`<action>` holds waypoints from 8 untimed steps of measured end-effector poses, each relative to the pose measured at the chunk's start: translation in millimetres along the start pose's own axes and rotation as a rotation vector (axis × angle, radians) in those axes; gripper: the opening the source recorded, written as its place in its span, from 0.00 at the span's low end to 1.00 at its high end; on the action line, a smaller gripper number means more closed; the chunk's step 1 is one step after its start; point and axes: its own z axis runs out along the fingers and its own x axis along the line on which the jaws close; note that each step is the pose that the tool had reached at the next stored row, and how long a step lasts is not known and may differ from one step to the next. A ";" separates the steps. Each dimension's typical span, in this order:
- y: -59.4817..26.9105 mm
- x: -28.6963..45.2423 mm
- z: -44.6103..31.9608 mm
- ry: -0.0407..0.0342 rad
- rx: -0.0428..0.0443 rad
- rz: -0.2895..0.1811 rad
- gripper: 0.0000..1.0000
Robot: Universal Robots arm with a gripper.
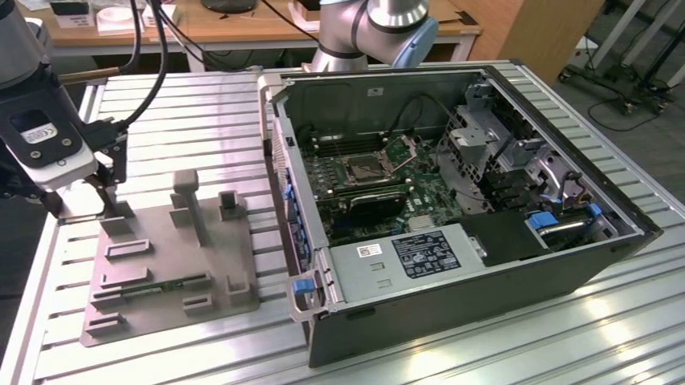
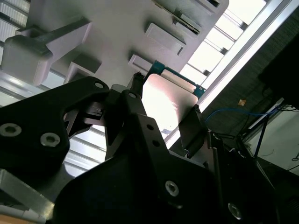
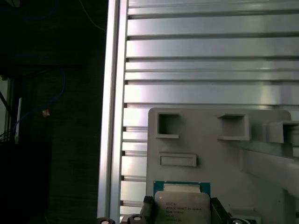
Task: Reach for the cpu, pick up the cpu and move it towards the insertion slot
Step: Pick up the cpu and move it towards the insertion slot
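Exterior view's left: I logged the gripper (image 1: 108, 212) low over the far corner of the grey tray (image 1: 160, 250) on the slatted table (image 1: 192, 112). In both wrist views its fingers (image 2: 190, 129) were closed against two opposite edges of the cpu (image 3: 182, 205), metal top facing up, right at that tray corner. I could not tell whether the chip had cleared the tray. Exterior view's right: the insertion slot (image 1: 365, 169) sat well apart inside the open computer case (image 1: 321, 298), bracket hinged up.
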 end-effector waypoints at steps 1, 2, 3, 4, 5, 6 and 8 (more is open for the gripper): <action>0.0 0.0 -0.5 -0.0001 0.0000 0.000 0.55; 0.0 0.0 -1.1 0.0000 0.0000 0.000 0.55; 0.1 0.0 -1.7 0.0000 0.0000 0.000 0.55; 0.1 0.0 -2.2 -0.0001 0.0000 0.000 0.55; 0.1 0.0 -2.4 -0.0003 -0.0002 0.000 0.55; 0.1 0.0 -2.8 -0.0002 -0.0001 0.000 0.55; 0.2 0.0 -3.4 0.0000 0.0000 0.000 0.55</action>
